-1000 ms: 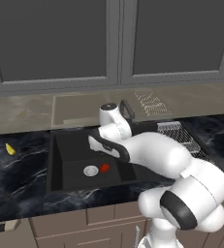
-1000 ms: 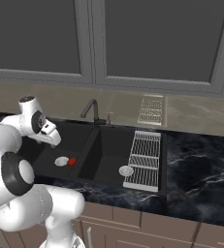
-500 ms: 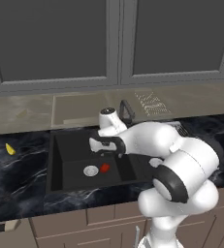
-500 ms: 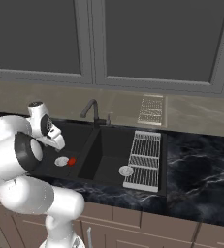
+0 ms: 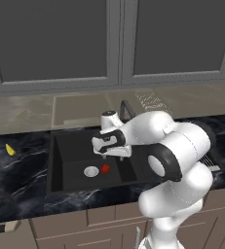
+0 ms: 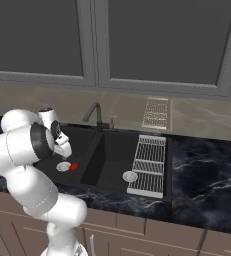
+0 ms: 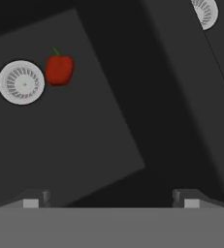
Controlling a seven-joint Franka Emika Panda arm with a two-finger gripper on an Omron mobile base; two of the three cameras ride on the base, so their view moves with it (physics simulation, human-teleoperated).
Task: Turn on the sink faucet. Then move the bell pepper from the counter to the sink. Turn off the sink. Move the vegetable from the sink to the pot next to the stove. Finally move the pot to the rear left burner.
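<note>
Small lumpy red bell pepper [image 7: 59, 69] is seen in the matte black double-basin sink [image 5: 65, 168], just beside its round silver drain [image 7: 21, 82]. Tool [image 7: 111, 197] is held above, tips wide apart, empty. Faucet shut-off, pot transfer judged left.

We have our arm folded forward, elbow bulging high and the forearm reaching out to the left in the left base view. Our gripper [image 5: 105, 151] hangs at the wrist pointing downward, its fingers [image 7: 30, 199] spread wide apart with nothing between them.
</note>
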